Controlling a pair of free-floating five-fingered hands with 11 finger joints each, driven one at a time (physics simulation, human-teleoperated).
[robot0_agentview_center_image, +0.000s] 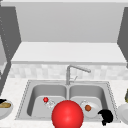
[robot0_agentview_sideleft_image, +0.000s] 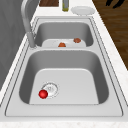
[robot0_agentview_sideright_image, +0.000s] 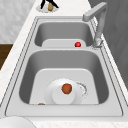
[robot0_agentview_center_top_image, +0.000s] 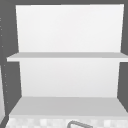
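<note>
The right hand (robot0_agentview_center_image: 107, 117) hovers at the front right corner of the sink (robot0_agentview_center_image: 26, 100), fingers curled downward and holding nothing, just beside the plate (robot0_agentview_center_image: 93, 110) in the right basin. An orange ball (robot0_agentview_center_image: 88, 108) sits on that plate. The left hand (robot0_agentview_center_image: 2, 101) is cut off at the frame edge above a bowl (robot0_agentview_center_image: 5, 111) with bread (robot0_agentview_center_image: 5, 105); I cannot tell its grip. A big red ball (robot0_agentview_center_image: 67, 115) hides the sink's front rim. A small red ball (robot0_agentview_center_image: 45, 99) lies by the left drain. Pale counter (robot0_agentview_center_image: 15, 90), empty white shelves (robot0_agentview_center_top_image: 67, 56) above.
</note>
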